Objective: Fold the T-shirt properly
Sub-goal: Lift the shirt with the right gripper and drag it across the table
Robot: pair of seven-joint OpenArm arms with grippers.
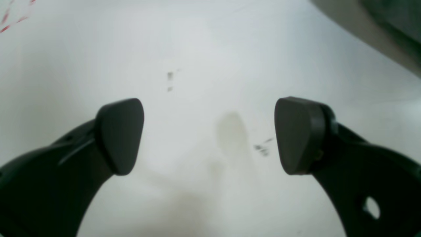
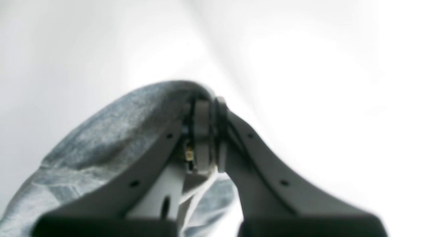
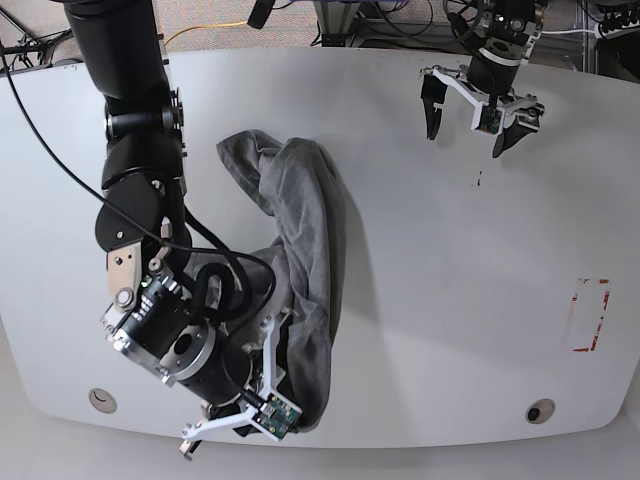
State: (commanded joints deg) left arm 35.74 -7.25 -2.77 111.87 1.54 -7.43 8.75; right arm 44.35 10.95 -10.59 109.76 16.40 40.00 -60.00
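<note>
The T-shirt (image 3: 300, 250) lay bunched in a long crumpled heap on the left half of the white table (image 3: 450, 300), so the fold seemed barely begun, with the cloth needing to be spread flat first. The right gripper (image 2: 209, 131), on an arm bent low at the near left edge, was clamped on a grey fabric edge. The left gripper (image 3: 478, 118) hung wide open and empty over bare table at the far right, well apart from the shirt.

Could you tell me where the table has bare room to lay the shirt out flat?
Bare table spans between the bunched T-shirt and the red marking, below the open left gripper. It is crowded where the right gripper pinches the shirt.
</note>
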